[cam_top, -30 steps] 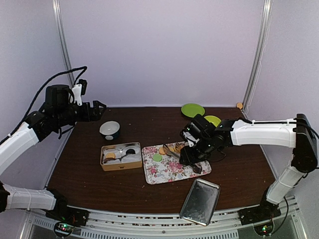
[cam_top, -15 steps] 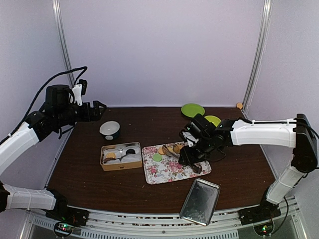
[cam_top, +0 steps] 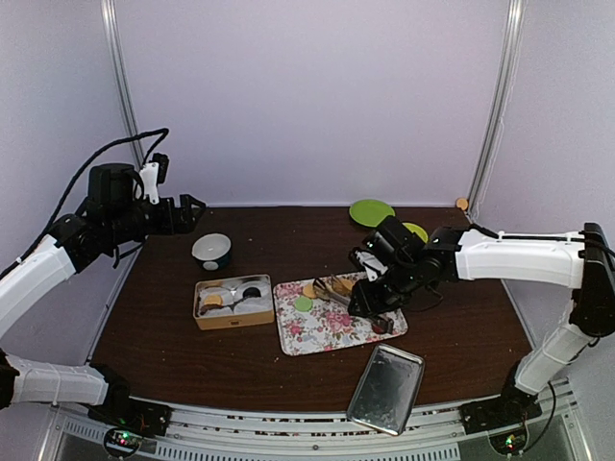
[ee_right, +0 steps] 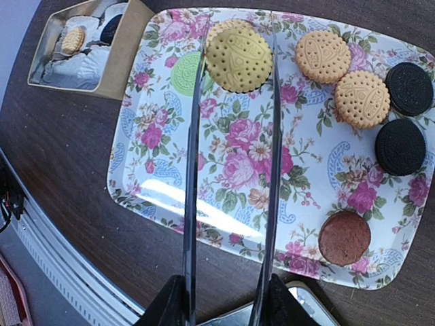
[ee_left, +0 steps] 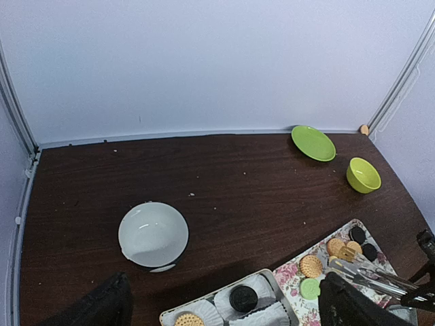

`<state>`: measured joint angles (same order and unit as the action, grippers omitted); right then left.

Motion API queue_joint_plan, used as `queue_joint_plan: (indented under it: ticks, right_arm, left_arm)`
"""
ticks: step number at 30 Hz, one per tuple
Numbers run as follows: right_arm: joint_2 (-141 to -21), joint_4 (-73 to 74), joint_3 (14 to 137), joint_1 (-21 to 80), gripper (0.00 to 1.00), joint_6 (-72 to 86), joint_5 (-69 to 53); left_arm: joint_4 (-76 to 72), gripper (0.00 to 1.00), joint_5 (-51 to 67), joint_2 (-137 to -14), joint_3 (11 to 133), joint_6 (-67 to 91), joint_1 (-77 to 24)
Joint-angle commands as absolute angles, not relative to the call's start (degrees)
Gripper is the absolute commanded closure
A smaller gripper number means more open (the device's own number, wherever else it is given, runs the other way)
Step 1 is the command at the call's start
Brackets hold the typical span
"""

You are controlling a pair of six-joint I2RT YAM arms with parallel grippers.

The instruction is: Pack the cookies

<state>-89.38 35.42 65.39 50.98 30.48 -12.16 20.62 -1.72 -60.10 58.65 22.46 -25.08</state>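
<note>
My right gripper (cam_top: pixel 373 291) is shut on a pair of metal tongs (ee_right: pixel 231 170). The tong tips hold a yellow cookie (ee_right: pixel 238 56) over the far left part of the floral tray (ee_right: pixel 170 183). On the tray lie a light green cookie (ee_right: pixel 182 72), three orange-yellow cookies (ee_right: pixel 322 56), two black cookies (ee_right: pixel 400 146) and a dark red one (ee_right: pixel 344 238). The box (cam_top: pixel 233 303) of white paper cups holds an orange-yellow cookie (ee_left: pixel 183 319) and a black one (ee_left: pixel 242 298). My left gripper (cam_top: pixel 188 208) is open, empty and raised at the far left.
A metal lid (cam_top: pixel 386 388) lies near the front edge, right of centre. A white bowl (cam_top: pixel 211 250) stands behind the box. A green plate (cam_top: pixel 371 212) and a yellow-green bowl (cam_top: pixel 412 231) stand at the back right.
My right gripper has shifted slightly, and the tong tips with the yellow cookie have edged to the left over the tray. The left arm has not moved.
</note>
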Motion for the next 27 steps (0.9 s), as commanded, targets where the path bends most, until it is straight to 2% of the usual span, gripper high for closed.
queue_joint_plan:
  ticks: [1, 15, 27]
  right_arm:
    - [-84.79, 38.39, 65.14, 52.43, 0.64, 31.33, -11.39]
    - [-87.49, 45.52, 67.07, 57.07, 0.61, 28.92, -11.14]
    - [-87.78, 46.18, 67.13, 57.27, 0.5, 29.19, -11.47]
  left_arm:
    - [17.76, 0.02, -0.54, -60.2, 59.99, 22.58, -24.76]
    - [17.67, 0.02, -0.72, -60.07, 59.85, 22.69, -24.76]
    - [17.75, 0.02, -0.93, -59.89, 59.94, 22.59, -24.7]
